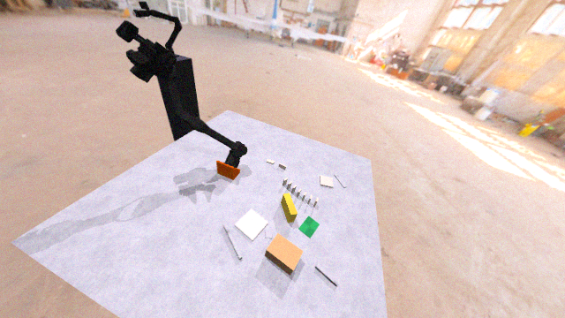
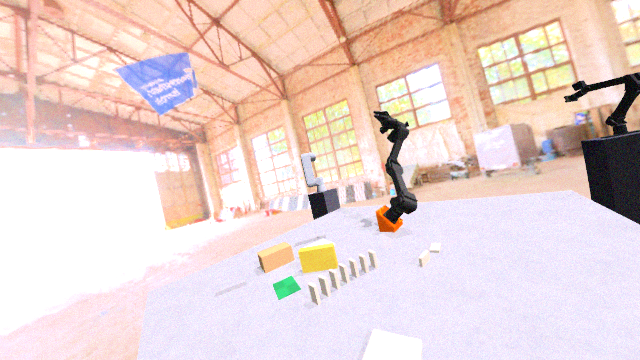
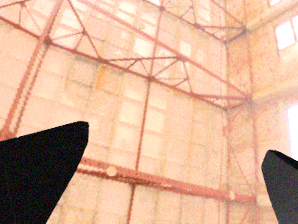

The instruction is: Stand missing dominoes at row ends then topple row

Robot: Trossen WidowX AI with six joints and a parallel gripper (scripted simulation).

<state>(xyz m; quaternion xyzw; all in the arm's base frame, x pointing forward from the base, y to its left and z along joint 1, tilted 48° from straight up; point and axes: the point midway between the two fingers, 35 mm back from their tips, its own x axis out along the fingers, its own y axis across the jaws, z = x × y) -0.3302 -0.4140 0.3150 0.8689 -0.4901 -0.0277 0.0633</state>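
The pincer (image 1: 133, 59) (image 2: 378, 122) (image 3: 177, 145) is wide open, with nothing between its fingers, raised high over the tabletop (image 1: 168, 265) (image 2: 500, 280) and well apart from the dominoes. The wrist view looks past both dark, tapered fingertips to roof trusses.

From above, the row (image 1: 299, 193) (image 2: 343, 273) runs from far left to near right: seven thin, pale dominoes, upright and evenly spaced. Two loose dominoes lie beyond its far end: one flat (image 1: 270, 162) (image 2: 435, 247), the other on its long edge (image 1: 282, 166) (image 2: 424, 258), near each other but apart. Both ends of the row are unfilled, with bare surface next to each end piece.

Room is tightest on the near-left side, where a smooth yellow block (image 1: 289, 208) (image 2: 318, 258) stands on edge just beside the row. A flat green square (image 1: 309, 226) (image 2: 286, 287) lies near the row's near end. Farther near are a tan block (image 1: 284, 253) (image 2: 276, 257) and a thin white slab (image 1: 252, 224). Right of the row, a flat cream tile (image 1: 326, 181) (image 2: 393, 346) leaves a broad gap. The surface is mottled pale grey, matte-looking.
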